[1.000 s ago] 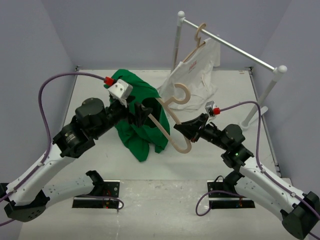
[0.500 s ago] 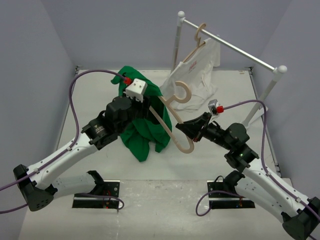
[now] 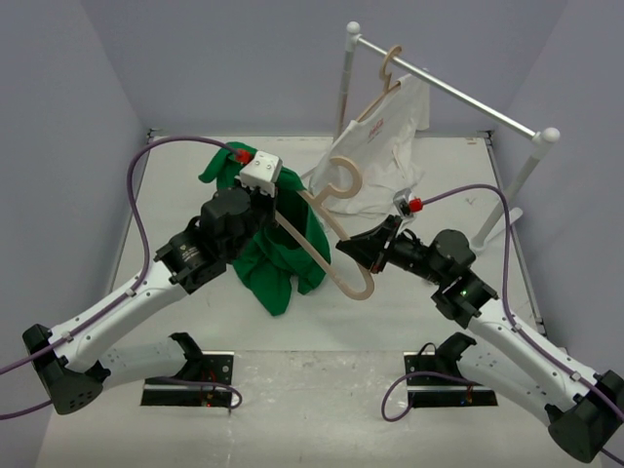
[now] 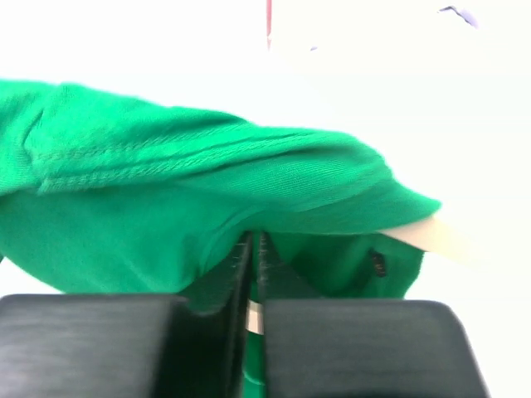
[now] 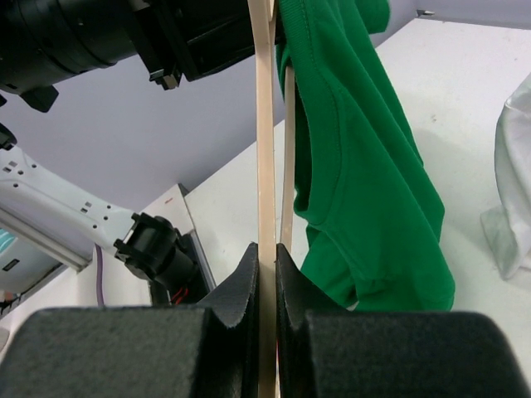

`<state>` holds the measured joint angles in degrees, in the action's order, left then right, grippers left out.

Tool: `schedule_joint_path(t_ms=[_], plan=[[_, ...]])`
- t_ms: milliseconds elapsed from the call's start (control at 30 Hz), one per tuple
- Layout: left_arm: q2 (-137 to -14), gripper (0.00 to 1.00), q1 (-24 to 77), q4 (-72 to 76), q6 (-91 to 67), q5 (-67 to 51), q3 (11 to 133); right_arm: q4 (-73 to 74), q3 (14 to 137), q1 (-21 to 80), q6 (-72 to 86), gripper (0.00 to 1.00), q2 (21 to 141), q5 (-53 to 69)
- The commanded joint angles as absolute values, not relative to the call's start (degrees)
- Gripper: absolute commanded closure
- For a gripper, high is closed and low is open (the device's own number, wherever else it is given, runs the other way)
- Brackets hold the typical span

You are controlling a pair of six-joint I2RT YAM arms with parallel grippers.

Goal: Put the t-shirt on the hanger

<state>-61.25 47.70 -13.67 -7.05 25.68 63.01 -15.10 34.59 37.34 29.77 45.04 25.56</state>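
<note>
The emerald-green t-shirt (image 3: 283, 255) hangs crumpled in mid-air over one arm of the pale wooden hanger (image 3: 331, 255), which slants from its hook (image 3: 348, 181) down to the lower end. My left gripper (image 3: 280, 207) is pressed into the upper part of the shirt; in the left wrist view it (image 4: 252, 242) is shut on a fold of green t-shirt (image 4: 207, 166), with a pale hanger tip (image 4: 444, 239) poking out at the right. My right gripper (image 3: 359, 252) is shut on the hanger's lower arm; in the right wrist view it (image 5: 266, 251) pinches the hanger (image 5: 265, 124) beside the t-shirt (image 5: 365, 174).
A white garment with small red print (image 3: 385, 146) hangs on a second wooden hanger from the white rack rail (image 3: 458, 93) at the back right, its hem piled on the table. The rack's post (image 3: 522, 180) stands to the right. The white garment's edge (image 5: 510, 191) shows at the right of the right wrist view.
My left arm has swung in and down to the shirt's top, and its jaws have gone from open to shut on the fabric. The right arm has held the hanger nearly still.
</note>
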Motion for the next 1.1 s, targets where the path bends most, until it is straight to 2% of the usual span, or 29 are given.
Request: schedule_joint_path(t_ms=[0, 200, 300, 333, 367, 400, 500, 567, 667, 700, 800, 833, 900, 1000, 1033, 1067], plan=[[-60.67, 1.0, 47.81, -9.73, -6.35, 21.98, 65.74, -17.72, 38.58, 37.44, 29.51, 1.0, 45.68, 25.21], [-58.92, 1.0, 47.81, -10.11, -7.5, 19.0, 63.93, -15.43, 39.7, 37.36, 28.76, 1.0, 45.83, 19.64], [-58.54, 1.0, 47.81, -10.75, -8.23, 21.21, 62.97, -13.76, 40.9, 37.44, 29.14, 1.0, 45.62, 18.69], [-58.62, 0.85, 47.81, -10.97, -8.38, 22.06, 62.97, -13.34, 41.2, 37.44, 29.26, 1.0, 45.62, 18.84], [-58.71, 0.63, 47.81, -11.16, -8.52, 22.98, 63.02, -12.96, 41.52, 37.44, 29.36, 1.0, 45.63, 19.12], [-58.73, 0.14, 47.81, -11.13, -8.47, 24.37, 63.02, -12.48, 41.93, 37.44, 29.47, 1.0, 45.79, 19.67], [-59.54, 0.01, 47.81, -9.98, -6.79, 25.54, 63.45, -12.31, 42.19, 37.44, 30.24, 1.0, 45.95, 21.77], [-60.59, 0.0, 47.81, -9.42, -5.93, 25.3, 64.15, -12.37, 42.19, 37.38, 30.81, 1.0, 45.91, 22.82], [-62.33, 0.01, 47.81, -9.15, -5.12, 24.97, 65.34, -12.14, 42.44, 37.44, 31.28, 1.0, 45.71, 23.79], [-62.56, 0.09, 47.81, -8.9, -4.94, 24.8, 65.47, -11.97, 42.53, 37.36, 31.37, 1.0, 45.62, 23.9], [-62.97, 0.57, 47.81, -7.15, -3.82, 25.65, 65.24, -11.24, 42.85, 37.43, 31.53, 1.0, 45.22, 24.77], [-63.08, 0.65, 47.81, -7.01, -3.58, 25.87, 65.34, -11.04, 42.95, 37.44, 31.55, 1.0, 45.18, 24.99], [-63.48, 0.75, 47.81, -7.22, -3.27, 26.48, 65.82, -10.68, 43.04, 37.44, 31.55, 1.0, 44.74, 25.05], [-63.98, 0.83, 47.81, -7.38, -2.9, 27.1, 66.18, -10.44, 43.07, 37.43, 31.46, 1.0, 44.29, 24.95], [-63.97, 1.0, 47.81, -7.41, -2.91, 27.36, 66.19, -10.23, 43.08, 37.36, 31.34, 1.0, 44.21, 24.79], [-63.73, 1.0, 47.81, -7.7, -3.03, 27.66, 66.25, -9.51, 43.2, 37.42, 30.86, 1.0, 44.27, 23.78]])
